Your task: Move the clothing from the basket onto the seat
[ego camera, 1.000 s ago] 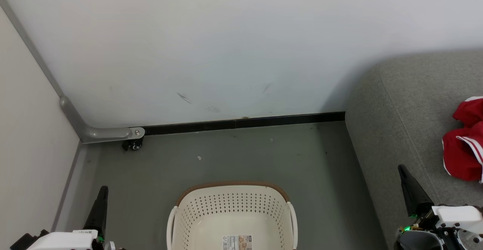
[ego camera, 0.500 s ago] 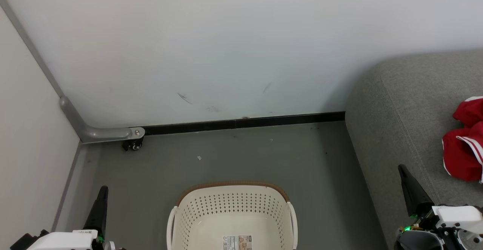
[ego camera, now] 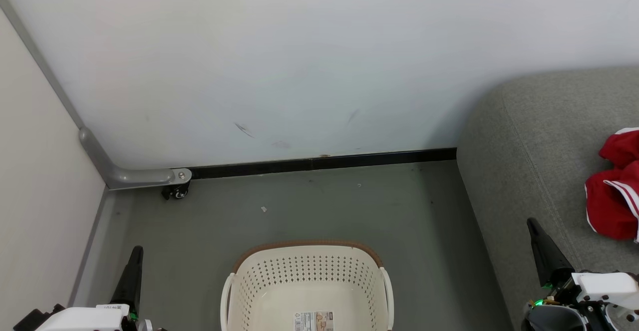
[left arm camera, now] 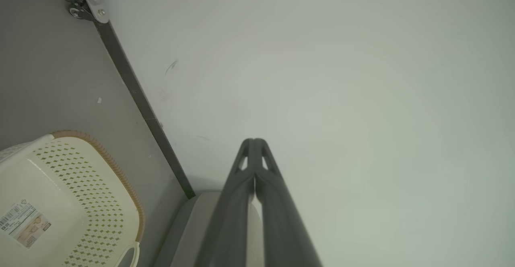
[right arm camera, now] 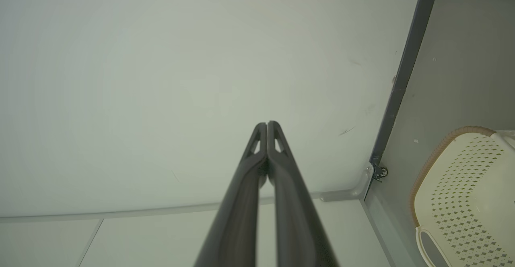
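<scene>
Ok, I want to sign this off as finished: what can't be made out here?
Head view: clothing cut by the right edge; one garment or two, unclear.
Head view: basket near end lies below the bottom edge; both wrist views cut it too.
Head view: label print too small to read.

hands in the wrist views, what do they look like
The left hand and right hand each have two long dark grey fingers, tapering to slim tips with small triangular cut-outs. In the head view each sits on a white wrist housing with a green light; the left one carries a printed label.
</scene>
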You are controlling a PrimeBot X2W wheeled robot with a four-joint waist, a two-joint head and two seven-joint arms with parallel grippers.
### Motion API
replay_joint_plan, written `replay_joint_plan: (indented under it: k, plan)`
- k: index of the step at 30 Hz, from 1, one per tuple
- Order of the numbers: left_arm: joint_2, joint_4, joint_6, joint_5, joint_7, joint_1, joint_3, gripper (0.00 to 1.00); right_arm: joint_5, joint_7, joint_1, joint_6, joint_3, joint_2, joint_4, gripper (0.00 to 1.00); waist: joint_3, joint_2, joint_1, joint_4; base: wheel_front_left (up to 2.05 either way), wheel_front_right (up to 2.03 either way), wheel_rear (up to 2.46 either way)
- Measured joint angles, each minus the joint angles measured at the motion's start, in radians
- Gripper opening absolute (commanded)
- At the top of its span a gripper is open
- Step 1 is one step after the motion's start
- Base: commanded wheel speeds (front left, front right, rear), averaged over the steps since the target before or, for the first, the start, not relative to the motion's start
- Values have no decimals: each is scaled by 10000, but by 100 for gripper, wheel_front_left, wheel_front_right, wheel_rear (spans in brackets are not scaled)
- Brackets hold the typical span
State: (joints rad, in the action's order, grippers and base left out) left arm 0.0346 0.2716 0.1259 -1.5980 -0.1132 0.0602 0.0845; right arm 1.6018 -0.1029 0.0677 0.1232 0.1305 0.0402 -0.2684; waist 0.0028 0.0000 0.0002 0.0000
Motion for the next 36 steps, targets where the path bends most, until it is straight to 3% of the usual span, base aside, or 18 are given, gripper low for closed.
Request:
replay_joint_plan:
  k: [36]
  plan:
    - [0, 0, 0, 0, 0, 0, 0, 0, 0, 0, 0, 0, 4, 0, 0, 0, 1, 0, 0, 0, 0, 0, 0]
